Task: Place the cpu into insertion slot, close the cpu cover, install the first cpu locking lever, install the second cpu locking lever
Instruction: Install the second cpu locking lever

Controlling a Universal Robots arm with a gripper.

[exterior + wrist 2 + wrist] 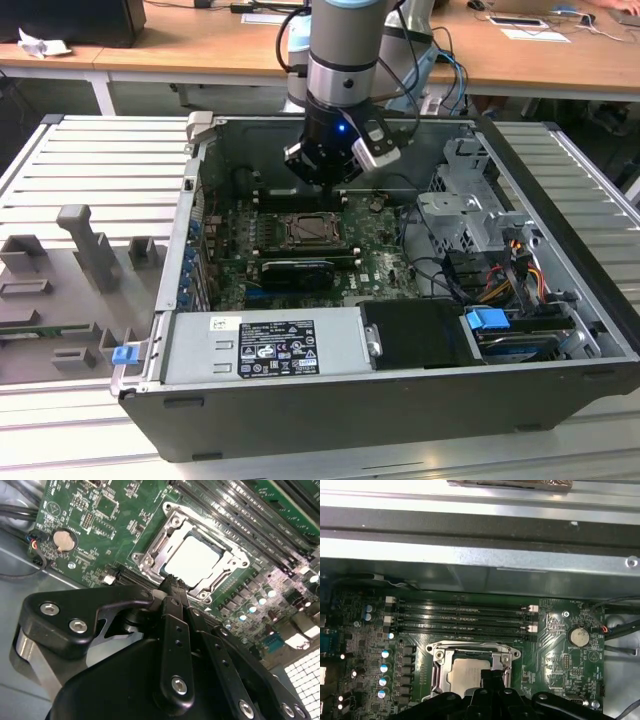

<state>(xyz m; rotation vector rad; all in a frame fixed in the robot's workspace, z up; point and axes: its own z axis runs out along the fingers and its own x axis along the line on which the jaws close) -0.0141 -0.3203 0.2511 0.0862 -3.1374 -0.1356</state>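
Note:
The cpu (197, 560) lies flat in its socket on the green motherboard, its pale metal top showing. Around it lies the cpu cover (235, 560), a silvery frame folded down flat over the chip's edges. In the exterior view the socket (315, 232) is in the middle of the open computer case, and my gripper (325, 178) hangs just above and behind it. In both wrist views my black fingers (170, 582) are pressed together with nothing between them, a little above the socket's near edge. The cpu (465, 672) sits just beyond the fingertips (492, 677). How the locking levers stand I cannot tell.
Long black memory slots (462, 620) run beside the socket. A coin battery (579, 637) sits on the board. A power supply (265, 345), a drive cage (465, 215) and cables (520, 270) crowd the case. The case walls (190, 230) enclose the board.

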